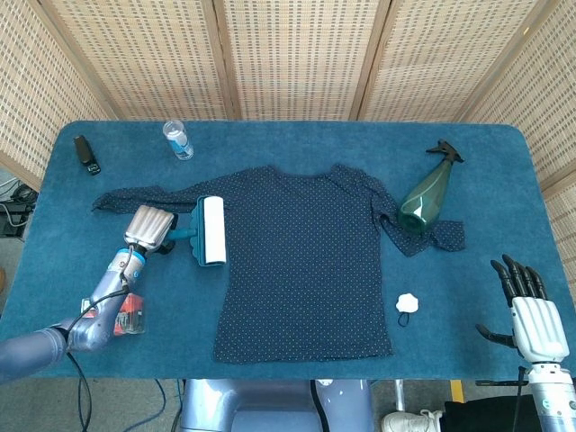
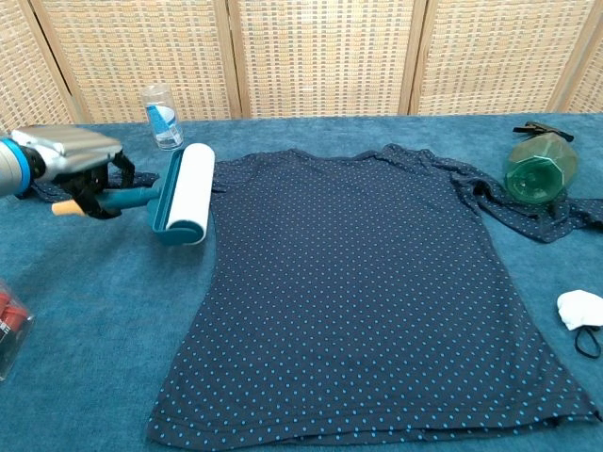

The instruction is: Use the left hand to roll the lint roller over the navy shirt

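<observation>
The navy dotted shirt (image 1: 301, 261) (image 2: 358, 292) lies flat across the middle of the blue table. My left hand (image 1: 149, 229) (image 2: 71, 162) grips the teal handle of the lint roller (image 1: 211, 232) (image 2: 186, 193). The roller's white drum sits at the shirt's left edge, near the sleeve, and looks lifted slightly off the cloth. My right hand (image 1: 531, 310) is held open above the table's near right corner, far from the shirt; it does not show in the chest view.
A green spray bottle (image 1: 426, 198) (image 2: 539, 169) lies on the shirt's right sleeve. A small water bottle (image 1: 178, 139) (image 2: 163, 116) stands at the back left, a black object (image 1: 86, 153) beside it. A white object with a black loop lies right of the shirt; a red-filled box (image 1: 129, 311) sits near left.
</observation>
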You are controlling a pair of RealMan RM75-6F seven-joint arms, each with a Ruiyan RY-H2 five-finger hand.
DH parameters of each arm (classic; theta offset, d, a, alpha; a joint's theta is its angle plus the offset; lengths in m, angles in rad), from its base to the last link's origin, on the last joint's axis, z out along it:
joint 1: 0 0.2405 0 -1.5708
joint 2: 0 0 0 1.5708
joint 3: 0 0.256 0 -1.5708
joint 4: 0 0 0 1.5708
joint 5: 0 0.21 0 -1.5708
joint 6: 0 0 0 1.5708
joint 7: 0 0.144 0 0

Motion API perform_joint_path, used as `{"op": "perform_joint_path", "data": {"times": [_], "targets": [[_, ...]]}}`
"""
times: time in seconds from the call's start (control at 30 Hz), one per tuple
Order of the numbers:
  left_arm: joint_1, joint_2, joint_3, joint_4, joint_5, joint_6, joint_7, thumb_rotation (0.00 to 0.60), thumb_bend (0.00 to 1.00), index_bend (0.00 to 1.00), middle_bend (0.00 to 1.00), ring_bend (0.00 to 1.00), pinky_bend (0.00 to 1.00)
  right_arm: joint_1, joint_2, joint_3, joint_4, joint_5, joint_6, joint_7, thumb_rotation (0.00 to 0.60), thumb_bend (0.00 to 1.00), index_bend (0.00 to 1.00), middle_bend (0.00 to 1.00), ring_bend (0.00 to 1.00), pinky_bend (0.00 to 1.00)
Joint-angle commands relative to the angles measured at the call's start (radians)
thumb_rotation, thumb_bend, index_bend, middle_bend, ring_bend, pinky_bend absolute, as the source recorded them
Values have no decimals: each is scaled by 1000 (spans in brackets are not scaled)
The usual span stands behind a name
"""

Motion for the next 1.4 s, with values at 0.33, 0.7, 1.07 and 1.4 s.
{"op": "perform_joint_path", "data": {"times": [0.33,0.7,1.07,1.4], "targets": [[-102,128,4,-121,-99,-115,114,600,508,852,895,732,649,6,-1,12,20,39,-26,16,600,46,0,0,0,0],[-300,164,99,-193,-473,-138,341,600,507,852,895,732,638,11,-6,22,43,69,-48,25,600,46,0,0,0,0],[-453,94,186,-163,-625,-135,445,600,492,852,895,732,633,16,-8,29,64,88,-68,48,600,47,0,0,0,0],[-517,43,228,-135,-700,-116,483,600,492,852,895,732,633,18,-6,30,72,92,-79,67,600,46,0,0,0,0]]}}
